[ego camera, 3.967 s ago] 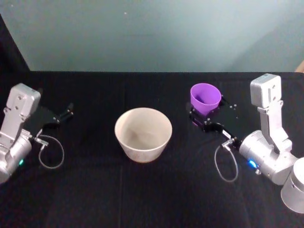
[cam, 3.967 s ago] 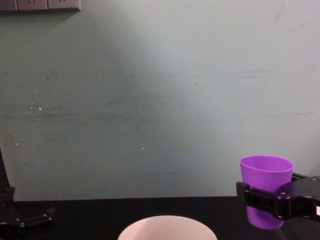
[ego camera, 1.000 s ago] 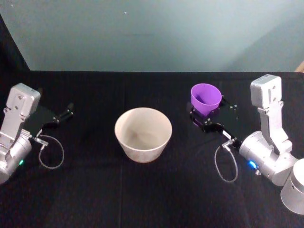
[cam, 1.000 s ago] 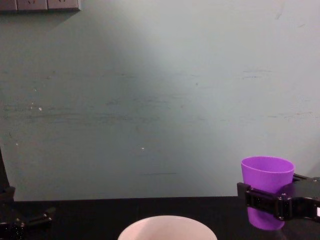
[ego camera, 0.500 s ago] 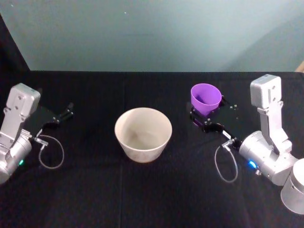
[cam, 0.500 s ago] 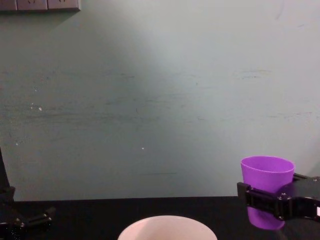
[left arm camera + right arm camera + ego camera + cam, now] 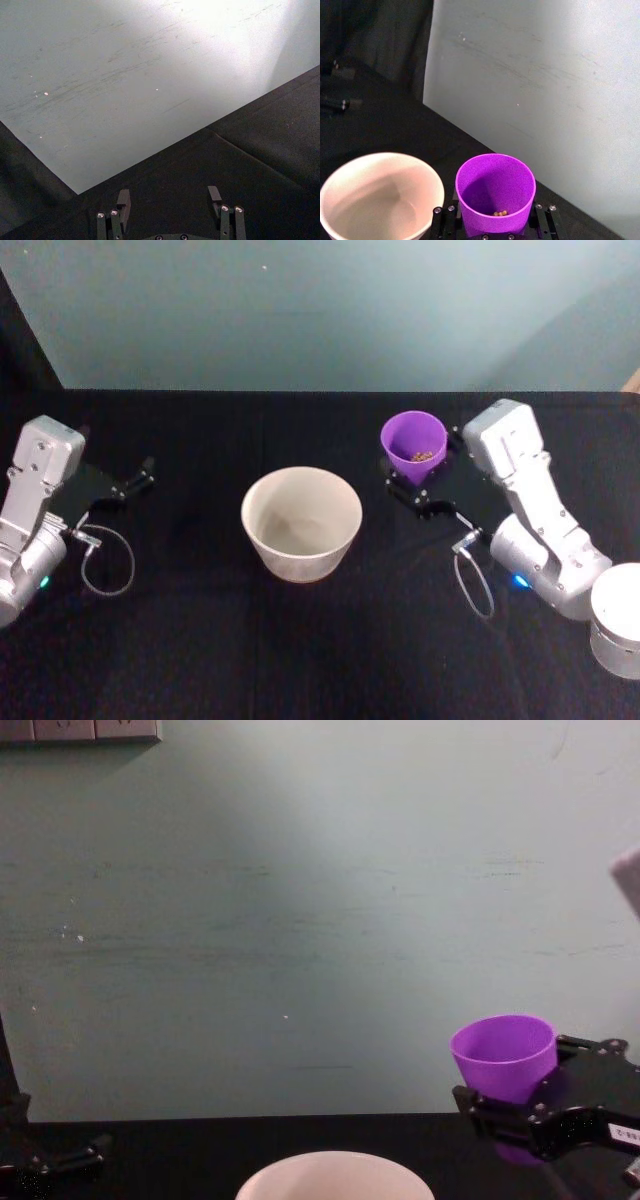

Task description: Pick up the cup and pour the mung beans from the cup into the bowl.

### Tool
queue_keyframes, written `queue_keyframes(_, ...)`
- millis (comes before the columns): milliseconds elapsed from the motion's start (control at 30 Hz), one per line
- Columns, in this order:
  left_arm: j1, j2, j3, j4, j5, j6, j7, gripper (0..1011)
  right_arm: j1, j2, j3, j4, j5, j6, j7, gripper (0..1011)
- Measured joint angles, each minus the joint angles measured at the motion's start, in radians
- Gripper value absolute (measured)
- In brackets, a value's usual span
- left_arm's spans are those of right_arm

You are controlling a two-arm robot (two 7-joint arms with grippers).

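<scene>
Purple plastic cup [image 7: 413, 447] sits right of centre in the head view, clamped in the right gripper [image 7: 420, 475], with black fingers pressed against its wall on both sides. In the chest view the cup is at the lower right, mouth up and leaning slightly toward frame left. A few mung beans [image 7: 499, 213] lie at the bottom of the cup, visible in the right wrist view; the head view shows them as a small brownish patch inside. The bowl [image 7: 300, 545] stands at frame centre in the head view on the black cloth table [image 7: 200, 640], left of the cup and apart from it, with no contact between the rims. The bowl's interior looks pale and bare. In the chest view, just the bowl's rim pokes up at the bottom edge. The left gripper [image 7: 135, 478] is at the left side of the head view, low over the cloth and well apart from the bowl, its fingers spread with nothing between them. A pale teal wall [image 7: 300, 920] is behind the table.
</scene>
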Motion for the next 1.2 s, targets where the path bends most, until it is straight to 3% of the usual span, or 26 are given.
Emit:
queue_keyframes(367, 0.0, 0.0, 0.0, 0.0, 0.0, 0.0, 0.0, 1000, 0.056, 0.023, -0.069, -0.023, -0.166, 0.061, 0.02, 715)
queue_keyframes(800, 0.0, 0.0, 0.0, 0.0, 0.0, 0.0, 0.0, 1000, 0.123, 0.029, -0.143, -0.021, -0.31, 0.113, 0.076, 715)
queue_keyframes(833, 0.0, 0.0, 0.0, 0.0, 0.0, 0.0, 0.0, 1000, 0.136, 0.031, -0.162, -0.02, -0.348, 0.124, 0.083, 715)
queue_keyframes(867, 0.0, 0.0, 0.0, 0.0, 0.0, 0.0, 0.0, 1000, 0.136, 0.031, -0.162, -0.02, -0.348, 0.124, 0.083, 715)
queue_keyframes(933, 0.0, 0.0, 0.0, 0.0, 0.0, 0.0, 0.0, 1000, 0.151, 0.033, -0.186, -0.02, -0.398, 0.14, 0.089, 715)
queue_keyframes(1200, 0.0, 0.0, 0.0, 0.0, 0.0, 0.0, 0.0, 1000, 0.178, 0.034, -0.241, -0.021, -0.517, 0.166, 0.096, 715)
